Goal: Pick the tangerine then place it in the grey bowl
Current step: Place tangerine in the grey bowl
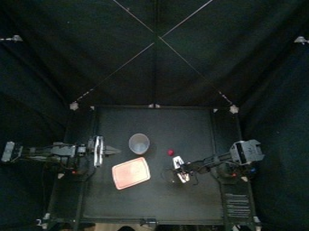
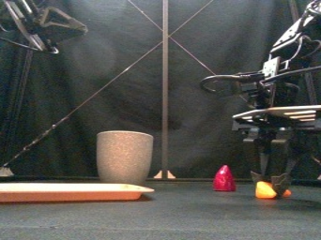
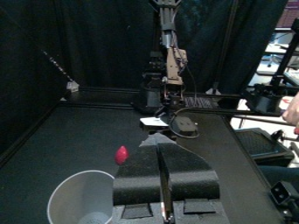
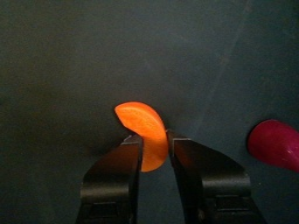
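The tangerine point(image 4: 142, 125) is a small orange wedge lying low on the table point(image 1: 157, 203) at the right point(image 2: 265, 190). My right gripper point(image 4: 153, 150) reaches down over it point(image 2: 272, 180), jaws pinched on its lower part. The grey bowl point(image 2: 124, 156) is a tall speckled cup standing upright left of centre point(image 1: 139, 141); it also appears in the left wrist view point(image 3: 79, 200). My left gripper point(image 3: 163, 171) rests at the table's left side point(image 1: 97, 153) with its jaws pressed together, holding nothing.
A flat pink tray point(image 1: 129, 172) lies in front of the cup point(image 2: 69, 191). A small red toy point(image 2: 223, 178) stands just left of the tangerine point(image 4: 277, 140), between it and the cup point(image 1: 173, 152).
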You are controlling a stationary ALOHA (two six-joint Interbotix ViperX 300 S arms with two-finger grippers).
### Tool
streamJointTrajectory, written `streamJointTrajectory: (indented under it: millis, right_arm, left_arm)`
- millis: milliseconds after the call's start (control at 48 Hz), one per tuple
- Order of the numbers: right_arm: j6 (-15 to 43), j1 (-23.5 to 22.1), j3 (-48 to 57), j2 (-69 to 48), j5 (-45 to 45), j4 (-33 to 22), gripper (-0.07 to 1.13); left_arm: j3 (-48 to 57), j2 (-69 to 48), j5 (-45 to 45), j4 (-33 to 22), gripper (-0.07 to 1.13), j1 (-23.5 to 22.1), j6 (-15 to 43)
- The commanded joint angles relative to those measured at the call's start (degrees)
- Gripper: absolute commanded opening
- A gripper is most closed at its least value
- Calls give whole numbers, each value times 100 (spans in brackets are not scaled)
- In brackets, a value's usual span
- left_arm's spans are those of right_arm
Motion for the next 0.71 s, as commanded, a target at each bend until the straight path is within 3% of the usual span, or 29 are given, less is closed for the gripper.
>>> streamJointTrajectory:
  millis: [21, 458, 708]
  right_arm:
    - [26, -35, -44, 158, -79, -9, 57]
    - [123, -35, -1081, -571, 0, -97, 56]
    - [105, -299, -2101, -527, -70, -1002, 57]
  left_arm:
    - [-88, 18, -53, 9, 6, 0, 0]
    - [35, 18, -158, 9, 6, 0, 0]
    - [26, 18, -193, 62, 6, 26, 9]
